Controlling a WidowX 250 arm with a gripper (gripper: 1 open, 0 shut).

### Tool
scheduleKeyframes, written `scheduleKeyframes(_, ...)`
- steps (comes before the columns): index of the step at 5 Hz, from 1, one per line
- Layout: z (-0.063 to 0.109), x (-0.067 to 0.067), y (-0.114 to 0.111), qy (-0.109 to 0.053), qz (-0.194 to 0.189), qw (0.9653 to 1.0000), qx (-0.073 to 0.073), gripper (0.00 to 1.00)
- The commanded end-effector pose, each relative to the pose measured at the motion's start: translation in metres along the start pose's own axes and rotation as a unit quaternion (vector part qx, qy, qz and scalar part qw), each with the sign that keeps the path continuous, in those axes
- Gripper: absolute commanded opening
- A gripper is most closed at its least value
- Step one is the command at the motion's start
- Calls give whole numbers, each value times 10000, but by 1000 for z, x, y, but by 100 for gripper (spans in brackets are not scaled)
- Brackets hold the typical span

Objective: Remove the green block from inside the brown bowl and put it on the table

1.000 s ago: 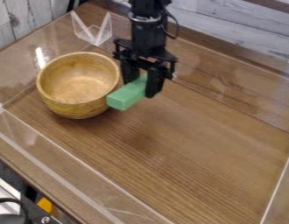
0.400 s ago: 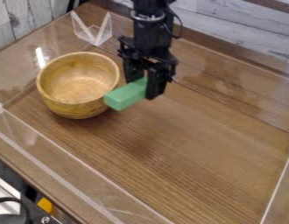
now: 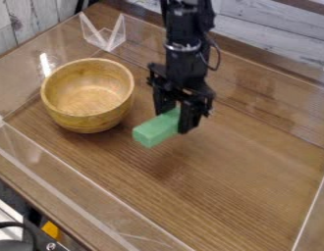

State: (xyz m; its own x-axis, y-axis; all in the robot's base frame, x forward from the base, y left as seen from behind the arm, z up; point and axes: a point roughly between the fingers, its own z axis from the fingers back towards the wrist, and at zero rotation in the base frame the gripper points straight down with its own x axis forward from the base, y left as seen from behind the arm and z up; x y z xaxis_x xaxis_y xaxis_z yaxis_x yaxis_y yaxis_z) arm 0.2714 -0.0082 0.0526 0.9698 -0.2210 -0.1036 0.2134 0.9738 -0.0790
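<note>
Beside the brown bowl (image 3: 87,94), the gripper (image 3: 180,114) clamps the green block (image 3: 158,129).

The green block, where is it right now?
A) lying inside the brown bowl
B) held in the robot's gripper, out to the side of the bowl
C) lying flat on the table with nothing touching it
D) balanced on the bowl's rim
B: the gripper is shut on the green block, which is clear of the brown bowl, whose inside shows only bare wood.

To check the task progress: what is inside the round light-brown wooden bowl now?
The round light-brown wooden bowl shows only its pale grained inside. Its near inner wall is hidden by the rim.
</note>
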Motion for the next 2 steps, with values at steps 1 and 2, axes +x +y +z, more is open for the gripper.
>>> scheduleKeyframes(1, 3, 3, -5, -242, -18, 9997, 31, 0)
scheduleKeyframes(2, 9, 7, -10, -290, 47, 9996, 5, 0)
